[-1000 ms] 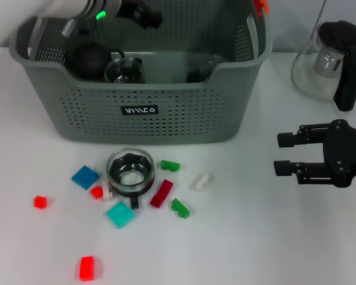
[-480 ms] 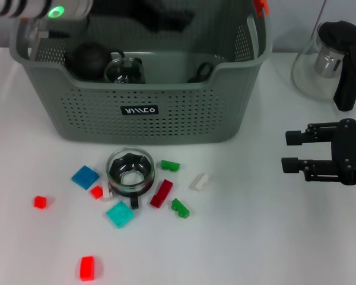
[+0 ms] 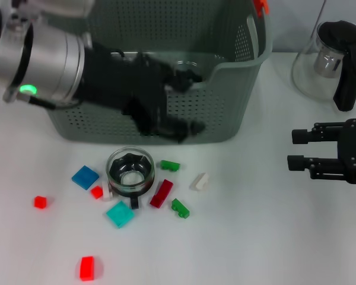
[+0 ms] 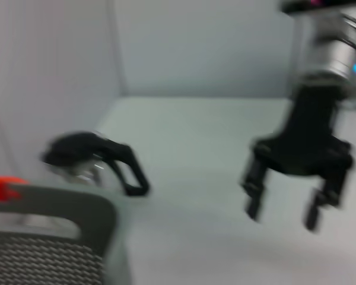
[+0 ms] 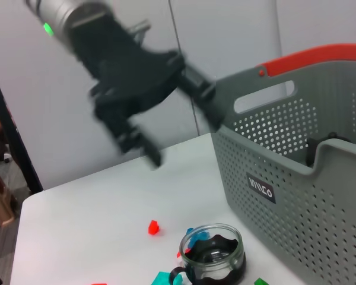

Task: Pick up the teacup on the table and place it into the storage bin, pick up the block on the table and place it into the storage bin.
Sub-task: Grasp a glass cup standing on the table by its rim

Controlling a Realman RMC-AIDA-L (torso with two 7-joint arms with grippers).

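The glass teacup (image 3: 130,171) w/ dark insert stands on the white table (image 3: 255,237) just in front of the bin (image 3: 225,107). Small plastic blocks lie around it: blue tile (image 3: 85,177), teal tile (image 3: 119,214), dark red bar (image 3: 161,193), green pieces (image 3: 170,165), white piece (image 3: 199,181), red cubes (image 3: 40,202). The left gripper (image 3: 187,101) hangs over the bin's front wall, jaws wide, empty, hiding part of the perforated grey-green plastic. A glass pot (image 3: 332,59) w/ black handle is beside the bin. The right gripper (image 3: 296,148) is near it, jaws apart, empty.
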